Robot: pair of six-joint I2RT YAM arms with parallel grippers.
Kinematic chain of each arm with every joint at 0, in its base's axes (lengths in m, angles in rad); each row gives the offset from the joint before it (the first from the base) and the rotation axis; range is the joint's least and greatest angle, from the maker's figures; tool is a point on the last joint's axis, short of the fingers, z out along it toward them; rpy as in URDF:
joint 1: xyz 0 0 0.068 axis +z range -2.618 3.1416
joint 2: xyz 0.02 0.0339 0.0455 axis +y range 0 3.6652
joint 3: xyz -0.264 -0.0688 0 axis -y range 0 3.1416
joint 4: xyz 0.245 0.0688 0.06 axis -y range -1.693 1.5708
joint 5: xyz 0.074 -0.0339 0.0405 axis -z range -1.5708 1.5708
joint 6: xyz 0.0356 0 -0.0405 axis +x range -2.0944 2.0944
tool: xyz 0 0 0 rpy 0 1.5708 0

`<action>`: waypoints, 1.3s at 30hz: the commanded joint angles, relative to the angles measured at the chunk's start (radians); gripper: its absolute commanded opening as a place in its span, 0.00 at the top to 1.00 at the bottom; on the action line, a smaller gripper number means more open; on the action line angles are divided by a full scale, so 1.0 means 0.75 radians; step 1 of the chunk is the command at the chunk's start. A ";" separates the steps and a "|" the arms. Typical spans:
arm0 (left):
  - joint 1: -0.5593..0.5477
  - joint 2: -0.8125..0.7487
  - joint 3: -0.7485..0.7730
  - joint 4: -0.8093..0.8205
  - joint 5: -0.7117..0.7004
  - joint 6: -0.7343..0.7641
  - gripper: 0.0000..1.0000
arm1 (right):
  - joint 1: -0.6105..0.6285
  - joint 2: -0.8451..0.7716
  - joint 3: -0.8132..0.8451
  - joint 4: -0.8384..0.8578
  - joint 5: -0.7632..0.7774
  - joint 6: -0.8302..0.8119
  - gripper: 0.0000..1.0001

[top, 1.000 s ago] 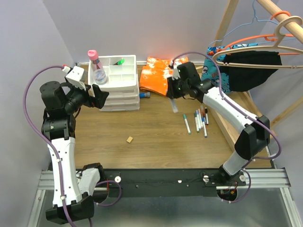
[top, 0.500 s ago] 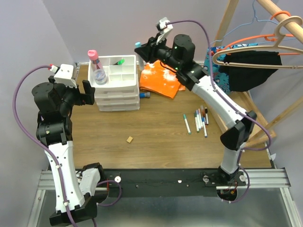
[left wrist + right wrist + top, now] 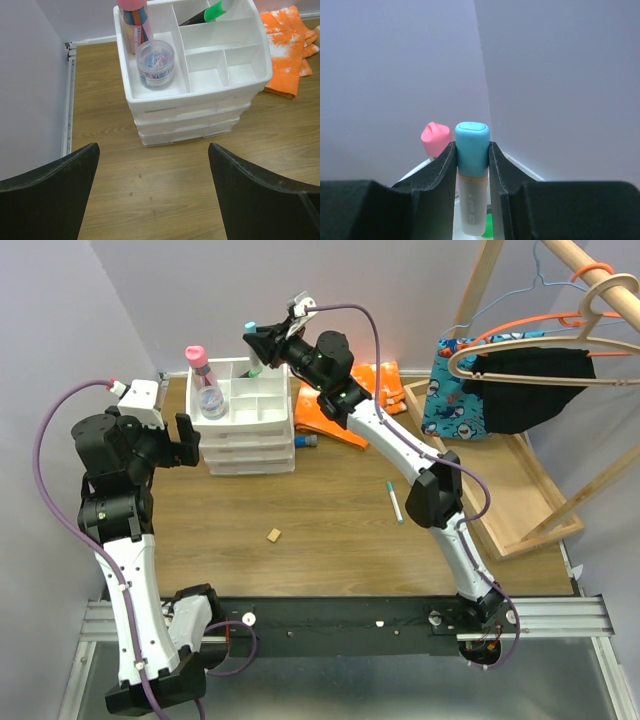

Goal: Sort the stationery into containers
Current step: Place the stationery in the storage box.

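Note:
My right gripper (image 3: 262, 344) is shut on a small blue-capped tube (image 3: 471, 172), held upright above the back of the white three-drawer unit (image 3: 250, 430). The tube's blue cap (image 3: 250, 329) shows in the top view. A pink-capped clear bottle (image 3: 205, 386) stands in the unit's left compartment, and its cap (image 3: 436, 139) shows behind the tube. A black green-capped marker (image 3: 211, 11) lies in a back compartment. My left gripper (image 3: 191, 441) is open and empty, left of the unit (image 3: 200, 102). One white pen (image 3: 396, 502) lies on the table beside my right arm's elbow.
A clear tub of paper clips (image 3: 156, 62) sits in the top tray. An orange cloth (image 3: 335, 412) lies right of the unit, with a blue-capped item (image 3: 308, 441) at the unit's right foot. A small tan block (image 3: 273, 535) lies mid-table. A shallow wooden tray (image 3: 520, 495) and hangers (image 3: 530, 350) are at right.
My right arm rose from the table by the cloth and swung left, carrying the blue-capped tube over the drawer unit. My left gripper drew back slightly to the left.

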 commanded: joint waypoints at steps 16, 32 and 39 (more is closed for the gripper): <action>0.065 0.029 -0.056 -0.026 -0.004 -0.003 0.01 | 0.030 0.289 0.159 0.506 0.078 -0.067 0.67; 0.114 0.038 -0.072 -0.005 0.029 -0.024 0.01 | 0.028 0.293 0.036 0.457 0.052 -0.114 0.62; 0.116 0.038 -0.089 0.030 0.045 -0.046 0.01 | 0.028 0.197 -0.089 0.463 0.037 -0.138 0.45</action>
